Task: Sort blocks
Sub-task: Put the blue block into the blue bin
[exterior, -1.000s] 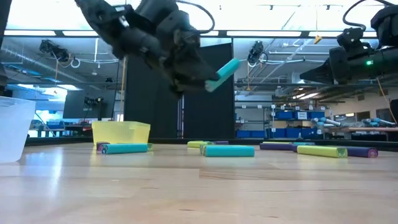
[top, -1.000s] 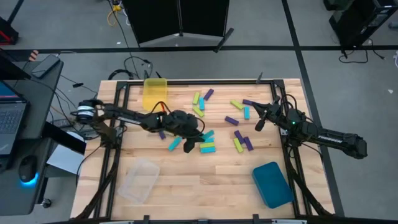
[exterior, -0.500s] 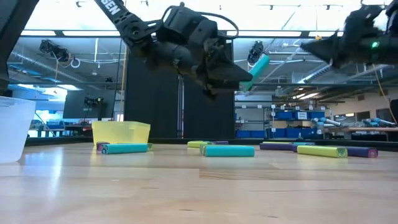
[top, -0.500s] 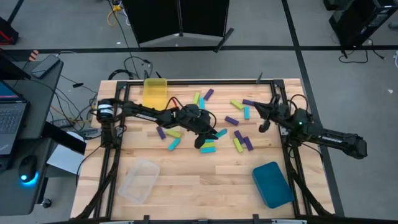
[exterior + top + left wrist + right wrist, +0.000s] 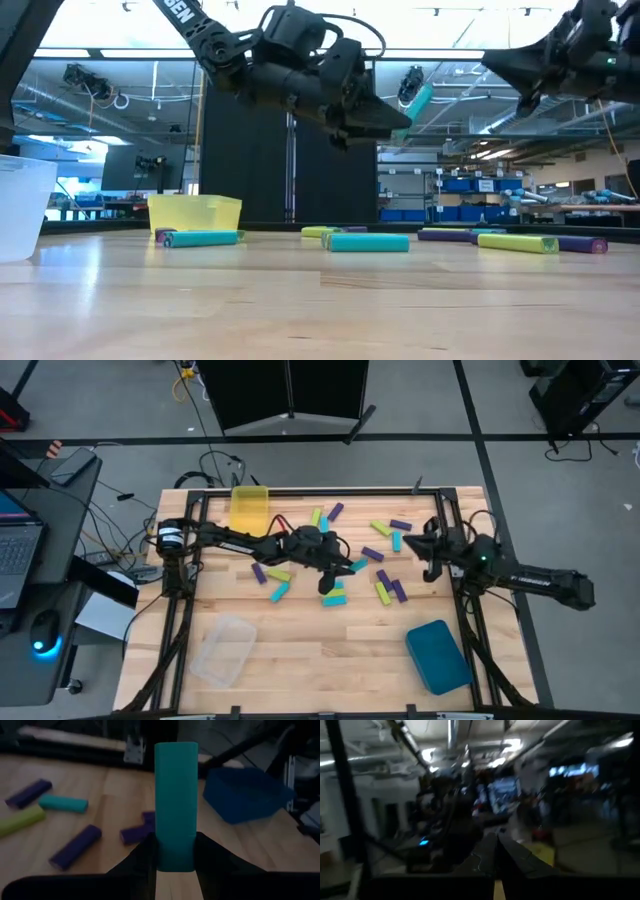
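A wooden table (image 5: 300,660) carries a yellow bin (image 5: 249,508) at its far edge, a clear bin (image 5: 223,650) near-left and a teal bin (image 5: 438,656) near-right. Loose blocks (image 5: 382,582) lie mid-table. The left gripper (image 5: 345,568), raised above them, clamps a cyan block (image 5: 175,817). The right gripper (image 5: 430,565) hovers near the right edge, fingers together. The low and right wrist views show the workshop room behind

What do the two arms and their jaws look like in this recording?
Both arms are dark, nearly black, built of chunky jointed segments. The left arm carries white lettering on one link and a thin black cable looping over its wrist. The right arm shows a small green light near its wrist. Each ends in two dark, tapered jaws.
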`<state>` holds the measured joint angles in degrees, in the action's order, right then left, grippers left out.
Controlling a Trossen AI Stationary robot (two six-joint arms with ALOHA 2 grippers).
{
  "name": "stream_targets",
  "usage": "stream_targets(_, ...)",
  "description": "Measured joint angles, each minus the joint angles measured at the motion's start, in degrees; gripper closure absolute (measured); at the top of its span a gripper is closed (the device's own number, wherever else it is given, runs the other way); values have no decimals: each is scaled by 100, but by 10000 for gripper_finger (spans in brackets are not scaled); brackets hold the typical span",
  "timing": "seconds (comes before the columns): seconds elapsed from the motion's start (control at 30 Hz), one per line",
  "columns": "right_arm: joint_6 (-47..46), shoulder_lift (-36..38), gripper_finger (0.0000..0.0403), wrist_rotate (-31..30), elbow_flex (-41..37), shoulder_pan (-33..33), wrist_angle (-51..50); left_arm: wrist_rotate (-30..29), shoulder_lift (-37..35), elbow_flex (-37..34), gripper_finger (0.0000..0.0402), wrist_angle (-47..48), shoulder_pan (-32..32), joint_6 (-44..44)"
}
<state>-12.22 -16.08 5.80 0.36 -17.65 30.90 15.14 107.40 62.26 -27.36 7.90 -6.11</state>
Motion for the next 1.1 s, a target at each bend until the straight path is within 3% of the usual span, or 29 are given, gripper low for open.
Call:
stream_targets(0.13, -52, -594, 336, -392, 0, 585, 177, -64, -1, 0, 298, -252, 0, -4)
stream_targets(0.37, -89, -1640, 215, -1618, 43, 1552, 1099, -150, -1, -2, 298, -678, 10, 7)
stream_targets(0.57, -157, -2389, 142, -1805, 624, 1867, 1198, -110, -3, 89, 298, -855, 39, -141)
stream_targets(0.73, 53, -2955, 122, -1965, 1150, 1984, 1195, 127, -10, 388, 298, -768, 35, -149)
stream_targets(1.1, 382, -3558, 119, -2181, 1649, 2065, 1193, 429, -10, 516, 298, -930, 35, -148)
